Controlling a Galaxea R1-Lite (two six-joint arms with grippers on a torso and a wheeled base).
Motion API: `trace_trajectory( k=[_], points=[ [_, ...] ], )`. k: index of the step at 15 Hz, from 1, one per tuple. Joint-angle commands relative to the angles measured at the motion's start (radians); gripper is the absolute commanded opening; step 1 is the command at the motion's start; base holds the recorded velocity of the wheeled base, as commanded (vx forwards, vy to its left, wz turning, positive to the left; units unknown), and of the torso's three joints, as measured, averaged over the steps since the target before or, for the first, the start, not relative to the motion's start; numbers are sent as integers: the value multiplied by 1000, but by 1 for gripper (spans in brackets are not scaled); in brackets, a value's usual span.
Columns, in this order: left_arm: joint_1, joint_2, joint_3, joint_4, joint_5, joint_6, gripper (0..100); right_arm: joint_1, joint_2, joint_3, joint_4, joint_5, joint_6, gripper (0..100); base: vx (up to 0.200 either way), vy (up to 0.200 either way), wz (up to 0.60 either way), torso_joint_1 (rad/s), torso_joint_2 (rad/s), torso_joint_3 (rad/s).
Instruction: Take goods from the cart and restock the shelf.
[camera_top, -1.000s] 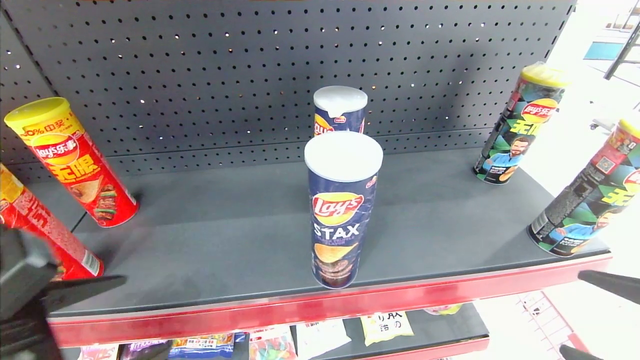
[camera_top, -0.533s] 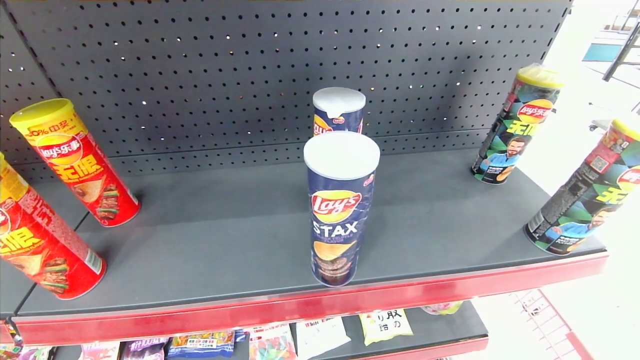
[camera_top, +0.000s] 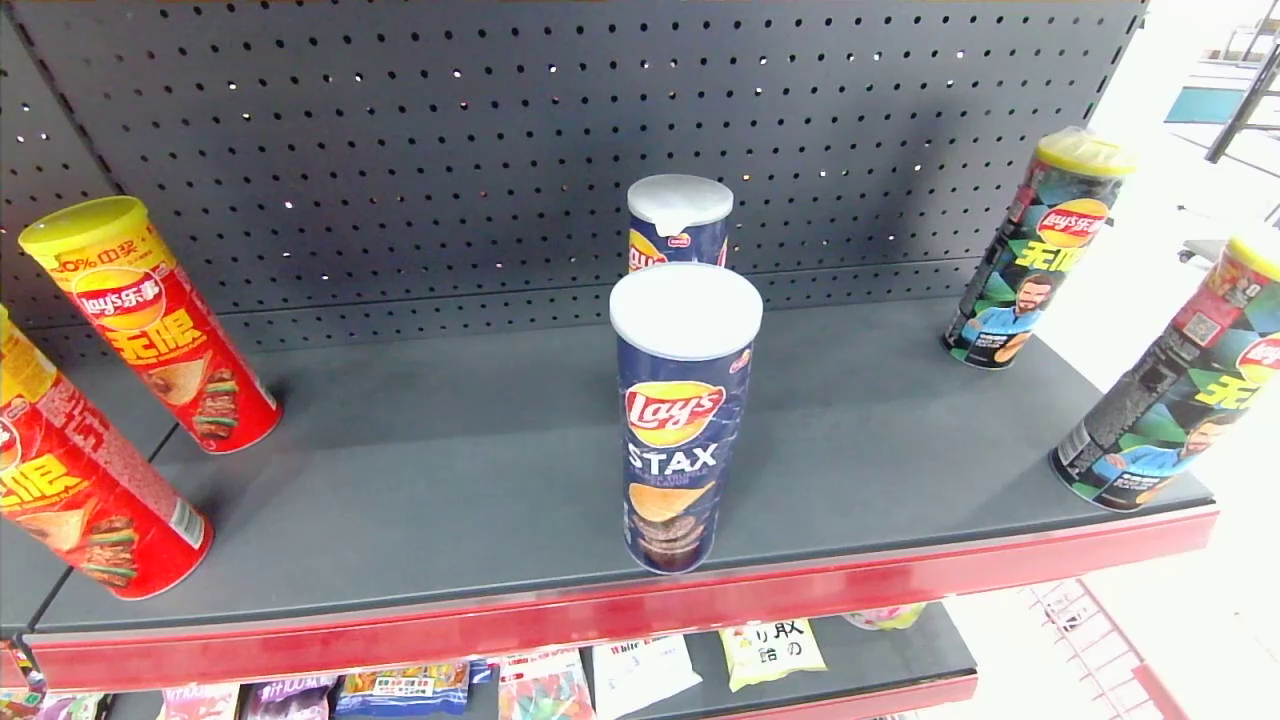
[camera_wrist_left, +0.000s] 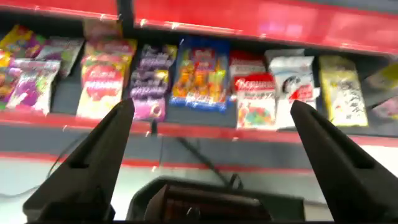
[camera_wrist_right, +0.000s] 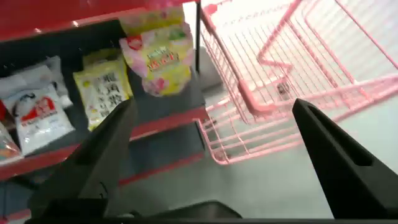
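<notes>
Logo, bold word on blue can; logo, large characters on red can, patterned can.

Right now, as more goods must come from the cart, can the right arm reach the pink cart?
Probably yes: the right gripper is open and empty, with the pink cart ahead and nothing between them.

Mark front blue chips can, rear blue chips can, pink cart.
front blue chips can (camera_top: 676, 440), head view, middle of label
rear blue chips can (camera_top: 680, 203), head view, white lid
pink cart (camera_wrist_right: 249, 99), right wrist view, rim corner
</notes>
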Motion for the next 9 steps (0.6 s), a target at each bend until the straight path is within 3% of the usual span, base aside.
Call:
trace_trajectory(
  k=[1, 2, 3, 4, 6, 9],
  points=[
    [3, -18, 132, -228, -56, 67, 100, -4, -6, 234, -381, 158, -58, 100, 0, 0, 0, 0, 0, 0],
    [3, -18, 243, -406, -68, 97, 100, -4, -6, 287, -492, 156, -80, 100, 0, 0, 0, 0, 0, 0],
    [3, -18, 270, -470, -71, 97, 100, -4, -6, 285, -461, 149, -78, 100, 0, 0, 0, 0, 0, 0],
    [3, -18, 340, -610, -105, 102, 100, -4, -6, 287, -418, 81, -26, 100, 0, 0, 0, 0, 0, 0],
    [3, -18, 343, -618, -108, 100, 100, -4, -6, 285, -411, 63, 0, 100, 0, 0, 0, 0, 0, 0],
    [3, -18, 343, -616, -59, 77, 100, 2, -6, 285, -411, 163, -52, 100, 0, 0, 0, 0, 0, 0]
  ],
)
